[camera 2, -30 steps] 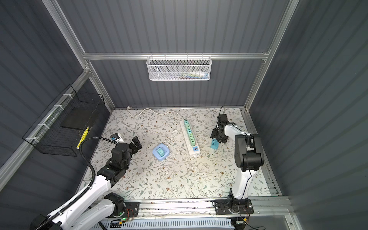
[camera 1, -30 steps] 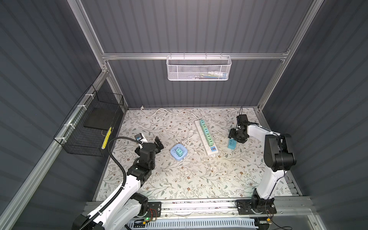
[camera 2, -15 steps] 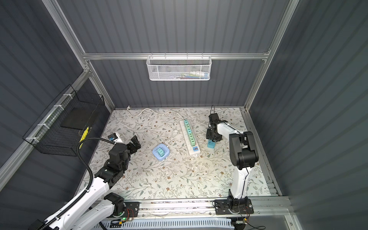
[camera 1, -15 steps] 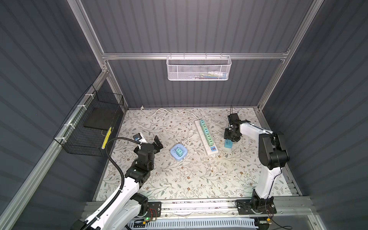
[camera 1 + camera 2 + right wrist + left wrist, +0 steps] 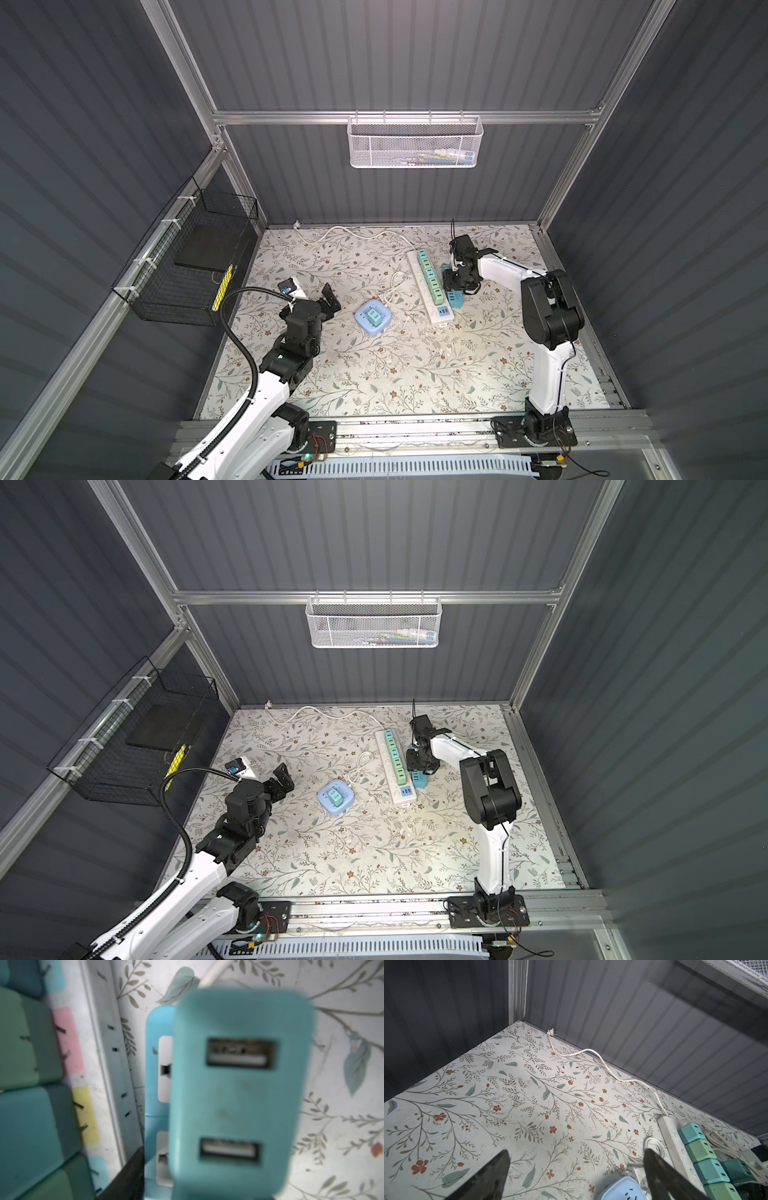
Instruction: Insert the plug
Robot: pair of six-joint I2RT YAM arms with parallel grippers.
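Two arms, one busy: teal plug (image 5: 239, 1095) at right gripper (image 5: 456, 287), over blue socket block (image 5: 155, 1022) beside power strip (image 5: 441, 318); grip can't tell; left gripper (image 5: 576, 1152) agape. Insertion stage, seemingly; nxt: let go, draw away.

Left gripper (image 5: 576, 1152) spread; right gripper (image 5: 456, 286) low

Matt plastic plug (image 5: 239, 1095), metal-mesh basket (image 5: 415, 145)

R gripper (image 5: 457, 290) closer to pwr strip (image 5: 437, 310)
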